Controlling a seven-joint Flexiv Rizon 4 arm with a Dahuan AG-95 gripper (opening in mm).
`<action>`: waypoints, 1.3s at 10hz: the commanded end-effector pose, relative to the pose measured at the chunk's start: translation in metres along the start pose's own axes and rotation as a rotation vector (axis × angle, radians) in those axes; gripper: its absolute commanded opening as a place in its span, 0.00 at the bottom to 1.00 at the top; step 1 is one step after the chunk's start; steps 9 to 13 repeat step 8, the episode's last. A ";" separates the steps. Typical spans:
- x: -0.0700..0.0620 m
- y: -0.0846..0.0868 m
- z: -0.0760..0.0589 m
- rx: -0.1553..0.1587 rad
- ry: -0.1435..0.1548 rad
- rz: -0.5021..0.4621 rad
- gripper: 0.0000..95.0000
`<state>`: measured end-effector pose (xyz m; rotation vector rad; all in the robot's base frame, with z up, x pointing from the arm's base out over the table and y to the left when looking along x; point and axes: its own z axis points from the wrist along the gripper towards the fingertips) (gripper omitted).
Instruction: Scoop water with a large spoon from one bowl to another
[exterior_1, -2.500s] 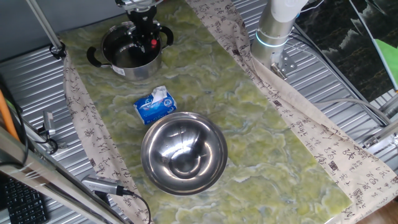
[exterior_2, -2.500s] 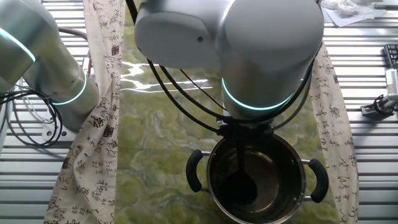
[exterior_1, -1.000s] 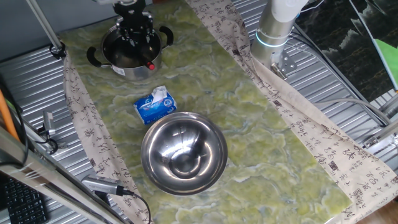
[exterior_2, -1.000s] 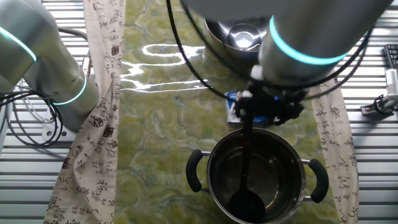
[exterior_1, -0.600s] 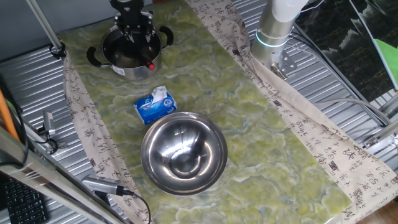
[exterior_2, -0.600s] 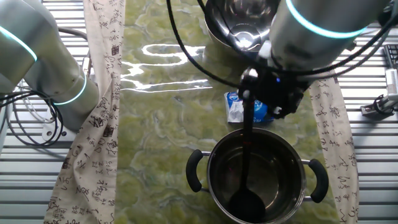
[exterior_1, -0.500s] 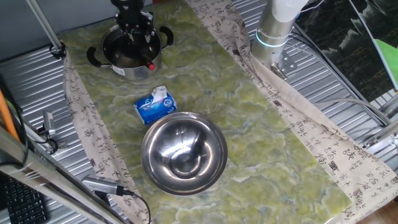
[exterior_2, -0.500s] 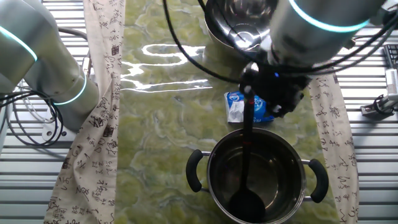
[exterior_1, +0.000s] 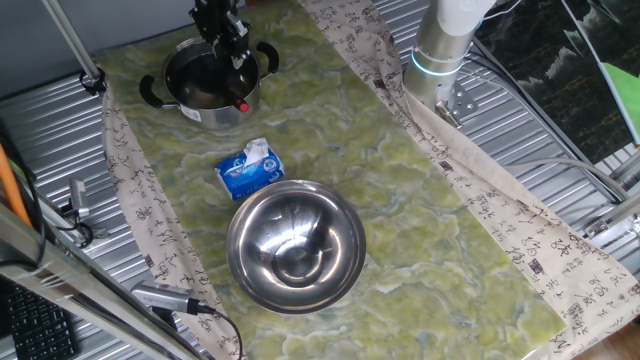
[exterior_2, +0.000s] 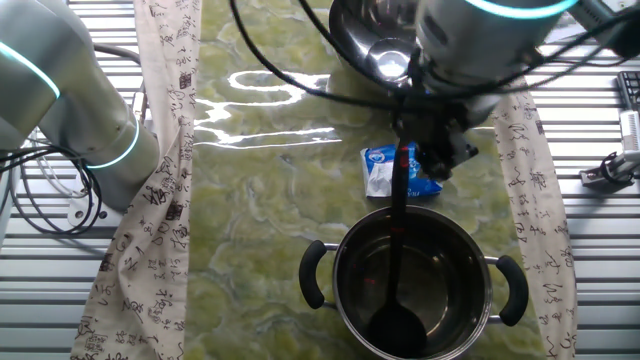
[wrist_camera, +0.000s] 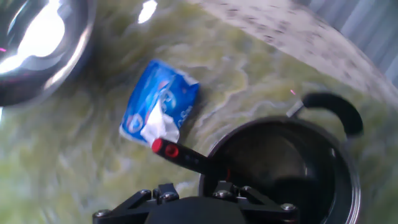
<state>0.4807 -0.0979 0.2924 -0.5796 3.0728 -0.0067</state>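
Since the earlier frames the arm has risen higher above the pot, and the spoon still leans in it under the gripper.

In one fixed view, the pot sits at the upper left of the frame on the green mat, with the gripper just above its far rim. The spoon's red handle end shows at the pot's near rim. The tissue pack lies below the pot, and the steel bowl sits lower centre, well apart from the pot.

In the other fixed view, the pot is at bottom centre. The dark spoon stands tilted in it, its bowl resting on the pot floor and its handle rising toward the gripper above the rim. The handle leans free on the pot's rim, outside the gripper, but I cannot tell how the fingers stand. The tissue pack lies just beyond the pot, the steel bowl at top centre.

In the hand view, blurred, the pot fills the lower right; the spoon handle crosses its left rim, red end pointing at the tissue pack. The steel bowl is upper left. Water is not discernible.
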 end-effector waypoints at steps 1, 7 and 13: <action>-0.001 0.005 -0.009 0.028 -0.033 0.194 0.40; -0.001 0.005 -0.009 0.025 -0.027 0.142 0.40; -0.001 0.005 -0.009 0.021 -0.028 0.134 0.40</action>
